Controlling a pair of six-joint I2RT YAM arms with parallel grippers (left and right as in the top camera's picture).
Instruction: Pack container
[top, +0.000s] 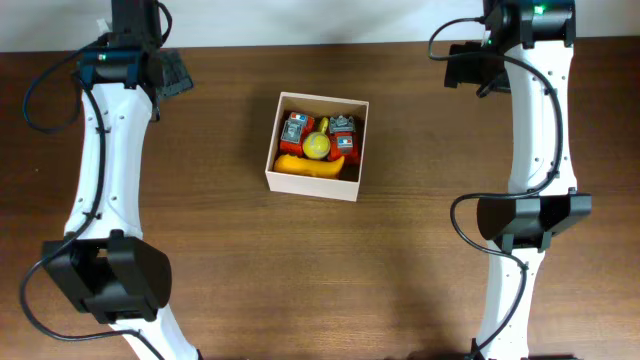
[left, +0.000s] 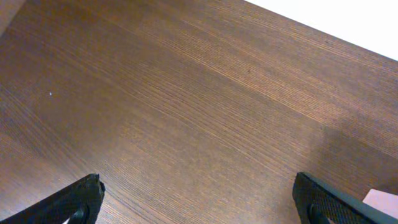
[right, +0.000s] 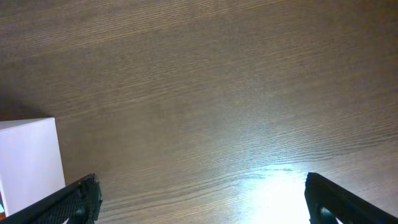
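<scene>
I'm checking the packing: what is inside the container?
The container holds a yellow ball, red toys on both sides of it and an orange-yellow piece on the near side. Anything beneath them is hidden.

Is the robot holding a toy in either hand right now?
No, nothing is held. The left gripper and right gripper both hang open over the brown wooden table; the toys lie in the square white-walled box.

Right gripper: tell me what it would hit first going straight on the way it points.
Probably the bare wooden table: the right gripper, open, faces only wood grain ahead. The container shows just a white wall at the wrist view's left edge, outside that line, though depth is hard to judge.
</scene>
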